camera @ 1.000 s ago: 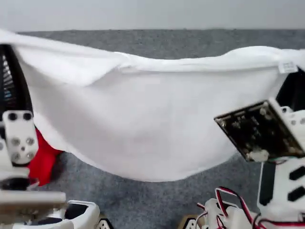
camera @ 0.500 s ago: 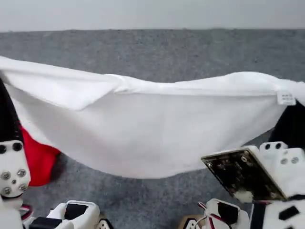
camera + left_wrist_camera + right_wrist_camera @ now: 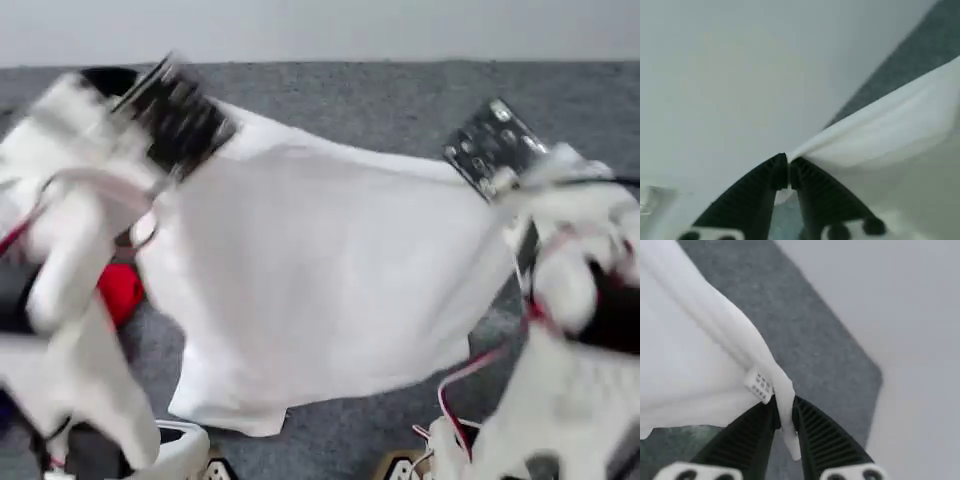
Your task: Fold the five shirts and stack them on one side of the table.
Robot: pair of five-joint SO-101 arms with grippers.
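Left gripper [image 3: 788, 172]: clamped on one edge of white shirt [image 3: 320, 290]. Right gripper [image 3: 784, 415]: pinching opposite edge beside tag [image 3: 759, 385]. Shirt: stretched across frame centre, over grey table [image 3: 380, 95]. Step: probably spreading flat; next, lower evenly, then fold.

Grey carpet-like table cover [image 3: 350, 100], plain pale wall [image 3: 320, 30] beyond its far edge

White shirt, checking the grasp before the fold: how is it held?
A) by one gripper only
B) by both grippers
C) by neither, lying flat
B: the left gripper and the right gripper are each shut on an edge of the white shirt.
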